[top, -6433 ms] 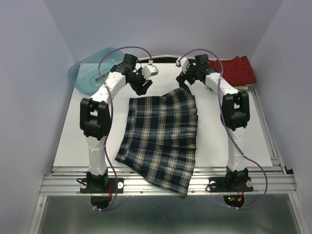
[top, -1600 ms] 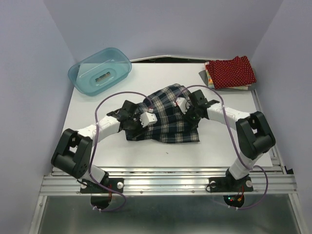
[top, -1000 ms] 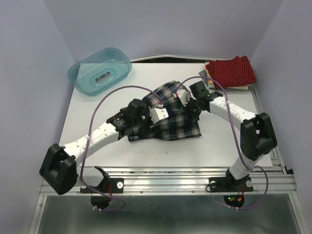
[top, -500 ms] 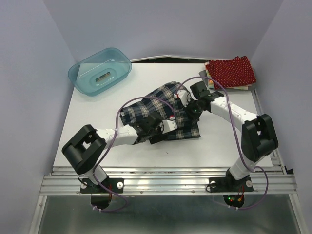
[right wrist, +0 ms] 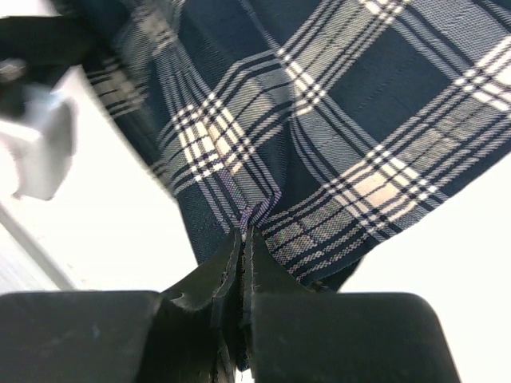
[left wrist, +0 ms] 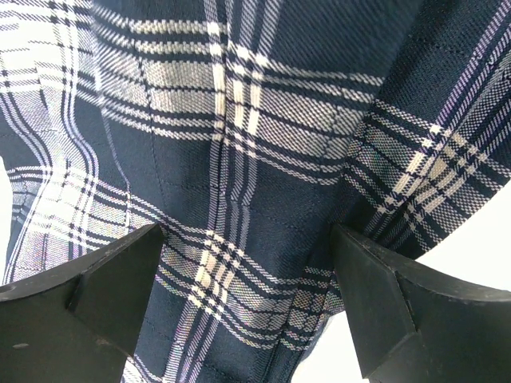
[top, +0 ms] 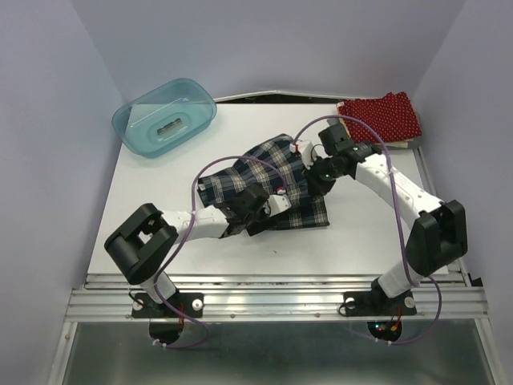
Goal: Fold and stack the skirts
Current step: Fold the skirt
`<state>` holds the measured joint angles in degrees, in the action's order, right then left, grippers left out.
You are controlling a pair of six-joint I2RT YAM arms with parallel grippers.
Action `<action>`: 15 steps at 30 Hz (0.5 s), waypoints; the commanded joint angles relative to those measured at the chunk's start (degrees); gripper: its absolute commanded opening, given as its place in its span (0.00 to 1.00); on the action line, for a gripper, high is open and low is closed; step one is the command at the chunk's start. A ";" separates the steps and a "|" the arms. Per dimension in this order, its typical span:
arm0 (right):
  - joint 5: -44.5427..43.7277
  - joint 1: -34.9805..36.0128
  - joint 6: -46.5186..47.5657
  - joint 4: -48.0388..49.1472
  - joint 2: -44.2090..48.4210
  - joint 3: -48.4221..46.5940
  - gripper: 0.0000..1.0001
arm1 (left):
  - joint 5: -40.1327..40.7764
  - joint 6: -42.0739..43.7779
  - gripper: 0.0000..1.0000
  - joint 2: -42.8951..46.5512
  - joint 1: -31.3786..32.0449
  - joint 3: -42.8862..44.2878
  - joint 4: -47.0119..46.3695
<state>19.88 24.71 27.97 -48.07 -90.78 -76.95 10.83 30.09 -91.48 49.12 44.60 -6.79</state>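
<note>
Navy, green and white checks mark the plaid skirt (top: 236, 180), which lies bunched near the middle of the white table (top: 160, 233), with both grippers on it. The right gripper (top: 315, 183) sits at the skirt's far right side, and its wrist view shows the fingertips (right wrist: 239, 247) pressed together on a small raised pinch of the cloth. The left gripper (top: 258, 215) is at the near edge of the skirt, with its two black fingers (left wrist: 104, 279) spread wide. Cloth fills the space beneath and between them, but they have hold of nothing. The skirt's long axis runs across the table from left to right. One corner reaches out to the left, the near right corner lies flat, and a hump rises toward the far side close to the right gripper. A red dotted skirt (top: 383, 116) lies folded at the far right corner, well apart. A teal plastic bin (top: 136, 128) sits at the far left corner. The left arm's purple cable (top: 240, 158) loops over the plaid cloth.
</note>
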 commanded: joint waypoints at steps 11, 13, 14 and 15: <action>3.69 -0.19 -6.52 8.25 -3.86 19.29 0.01 | -0.37 -0.38 0.99 2.71 0.01 -1.62 3.53; 0.17 -0.19 -6.69 11.67 -5.80 19.73 0.01 | -2.12 -0.12 0.99 5.16 0.01 -1.45 4.23; -0.80 -0.19 -7.13 12.64 -7.46 19.82 0.01 | -3.87 -0.03 0.99 6.22 0.01 -0.84 5.80; -2.11 -0.19 -7.14 13.44 -8.09 19.73 0.01 | -5.37 -0.11 0.99 9.01 -0.08 -0.31 6.69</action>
<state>23.31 24.71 21.85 -41.15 -96.68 -57.47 9.23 29.80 -89.58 49.12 44.21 -4.95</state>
